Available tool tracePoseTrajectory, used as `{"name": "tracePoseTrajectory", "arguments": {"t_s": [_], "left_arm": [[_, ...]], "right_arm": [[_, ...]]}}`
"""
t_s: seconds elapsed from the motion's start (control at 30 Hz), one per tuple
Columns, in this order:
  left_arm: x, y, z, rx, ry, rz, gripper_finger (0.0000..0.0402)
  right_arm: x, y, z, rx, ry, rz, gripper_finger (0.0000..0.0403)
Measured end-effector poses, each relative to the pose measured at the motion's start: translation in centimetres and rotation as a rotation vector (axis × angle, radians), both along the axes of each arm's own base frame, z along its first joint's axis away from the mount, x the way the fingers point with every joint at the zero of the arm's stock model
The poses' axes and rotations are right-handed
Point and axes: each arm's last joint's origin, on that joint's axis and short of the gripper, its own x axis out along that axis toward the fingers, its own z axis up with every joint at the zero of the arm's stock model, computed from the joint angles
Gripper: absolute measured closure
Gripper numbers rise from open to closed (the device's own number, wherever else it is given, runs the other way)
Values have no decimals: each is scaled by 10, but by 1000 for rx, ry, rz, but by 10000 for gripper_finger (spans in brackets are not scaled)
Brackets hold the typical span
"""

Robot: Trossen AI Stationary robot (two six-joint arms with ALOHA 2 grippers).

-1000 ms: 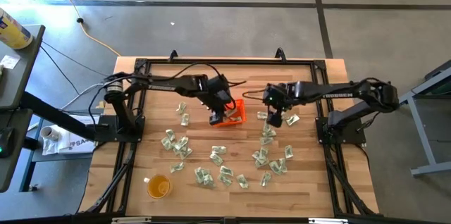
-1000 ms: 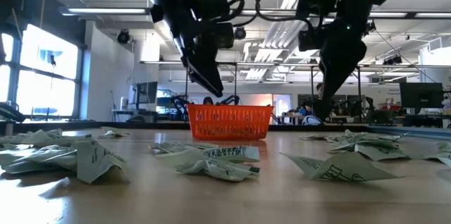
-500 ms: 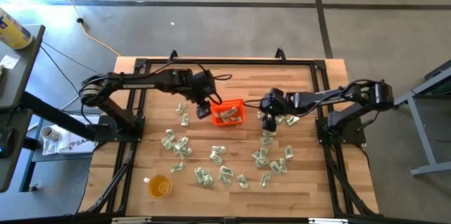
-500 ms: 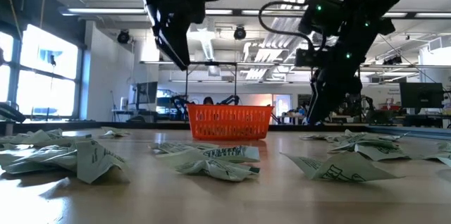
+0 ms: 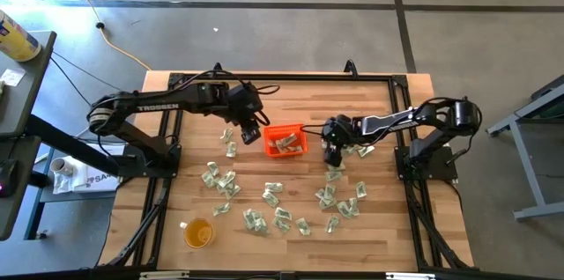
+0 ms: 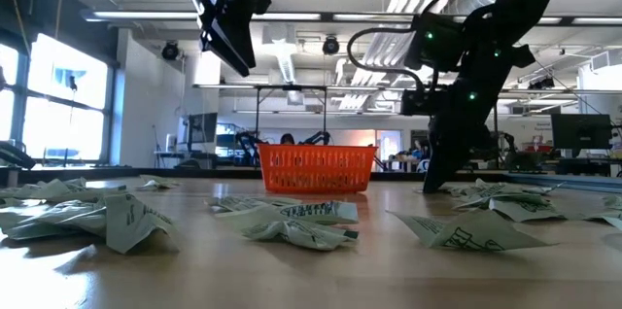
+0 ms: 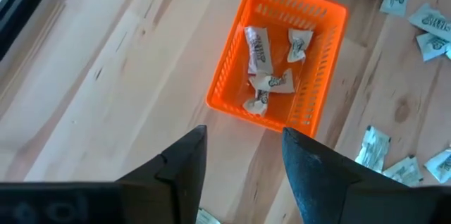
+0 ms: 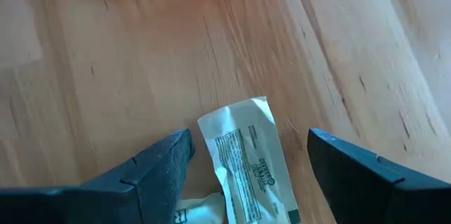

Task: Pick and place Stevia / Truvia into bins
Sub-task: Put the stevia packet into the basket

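Note:
The orange bin (image 5: 284,141) sits mid-table with several pale green and white Stevia sachets (image 7: 266,83) lying inside it. Many more sachets (image 5: 282,214) lie flat on the wood in front of it and to both sides. My left gripper (image 5: 249,132) hovers open just left of the bin (image 7: 282,55), well above the table (image 6: 233,47). My right gripper (image 5: 332,150) is open and low at the table (image 6: 434,181), right of the bin. Its fingers stand either side of one sachet (image 8: 246,157) lying flat, apart from it.
A round translucent yellow cup (image 5: 198,232) stands near the table's front-left corner. A black metal frame (image 5: 264,77) runs around the tabletop. Bare wood shows behind the bin toward the far edge. Sachet clusters (image 5: 339,201) crowd the near right.
My left gripper has moved from over the bin toward the table's left and risen higher. My right gripper has come down to the table surface and shifted slightly toward the bin, ending astride a sachet.

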Motion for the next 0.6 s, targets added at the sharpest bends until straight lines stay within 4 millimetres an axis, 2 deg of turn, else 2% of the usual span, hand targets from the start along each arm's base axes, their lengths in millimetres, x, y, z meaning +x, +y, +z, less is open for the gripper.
{"name": "tracePoseTrajectory", "arguments": {"t_s": [0.13,0.27,0.4,0.6], "left_arm": [[-1,0,-1,-6,12,-1,192],[-2,-1,-1,-19,19,-1,192],[-2,-1,-1,-29,16,7,194],[-3,-1,-2,-33,32,8,195]], "right_arm": [[-1,0,-1,4,13,-14,143],[-4,0,-2,13,39,-14,189],[-6,-4,-3,64,42,-45,251],[-5,-17,1,206,-23,-175,377]]}}
